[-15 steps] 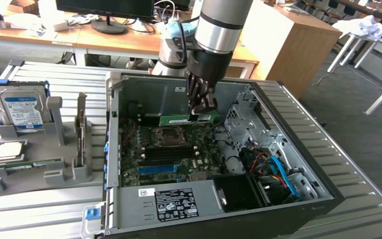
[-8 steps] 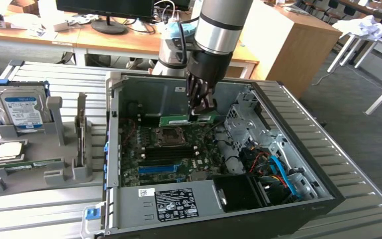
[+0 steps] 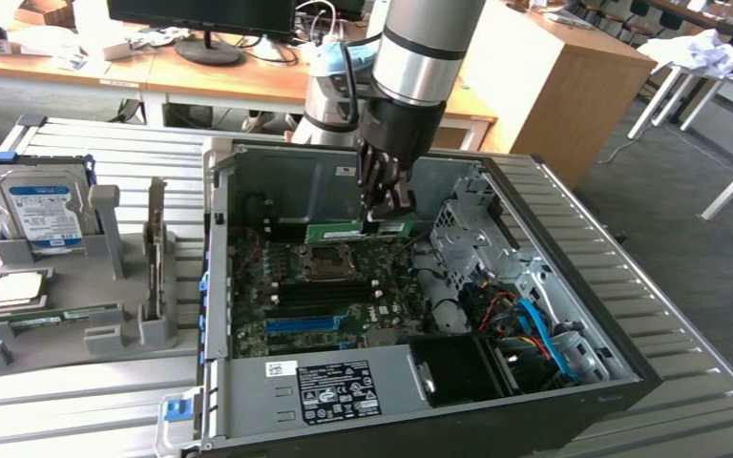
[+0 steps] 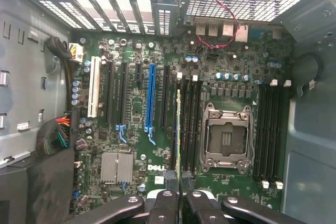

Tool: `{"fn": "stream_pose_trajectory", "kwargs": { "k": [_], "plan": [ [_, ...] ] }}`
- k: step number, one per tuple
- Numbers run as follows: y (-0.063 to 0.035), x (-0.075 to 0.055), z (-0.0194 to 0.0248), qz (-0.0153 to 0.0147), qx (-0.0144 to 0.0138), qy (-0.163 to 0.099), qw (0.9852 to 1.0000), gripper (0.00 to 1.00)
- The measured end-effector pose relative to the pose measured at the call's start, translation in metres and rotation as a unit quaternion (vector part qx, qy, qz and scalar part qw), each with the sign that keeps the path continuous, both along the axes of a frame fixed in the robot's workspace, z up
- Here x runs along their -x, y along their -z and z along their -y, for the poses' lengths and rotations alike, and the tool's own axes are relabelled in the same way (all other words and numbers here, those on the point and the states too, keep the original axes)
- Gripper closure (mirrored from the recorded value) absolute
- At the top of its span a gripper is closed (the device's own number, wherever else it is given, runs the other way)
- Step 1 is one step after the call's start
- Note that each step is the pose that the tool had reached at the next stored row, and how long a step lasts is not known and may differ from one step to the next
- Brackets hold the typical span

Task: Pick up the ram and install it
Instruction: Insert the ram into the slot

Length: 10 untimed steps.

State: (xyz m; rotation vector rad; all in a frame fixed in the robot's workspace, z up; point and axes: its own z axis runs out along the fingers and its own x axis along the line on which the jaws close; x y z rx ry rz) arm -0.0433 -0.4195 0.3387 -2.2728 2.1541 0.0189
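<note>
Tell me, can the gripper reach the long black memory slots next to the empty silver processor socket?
Probably yes. The grey computer case lies open, and the gripper, shut on the thin green ram stick, hangs just over the black memory slots, with nothing visible between them.

— Exterior view: high, off to one side, angled down at the open computer case (image 3: 418,315) on the slatted table (image 3: 73,401).
— Wrist view: inside the case, close, facing straight at the motherboard (image 4: 157,124).
— Shared: motherboard (image 3: 328,286), processor socket (image 4: 227,137).
</note>
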Motion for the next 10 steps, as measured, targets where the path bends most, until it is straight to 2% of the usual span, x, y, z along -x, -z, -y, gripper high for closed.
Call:
{"fn": "stream_pose_trajectory", "kwargs": {
  "k": [10],
  "plan": [
    [0.0023,0.0,0.0,0.0,0.0,0.0,1.0,0.87]
  ]
}}
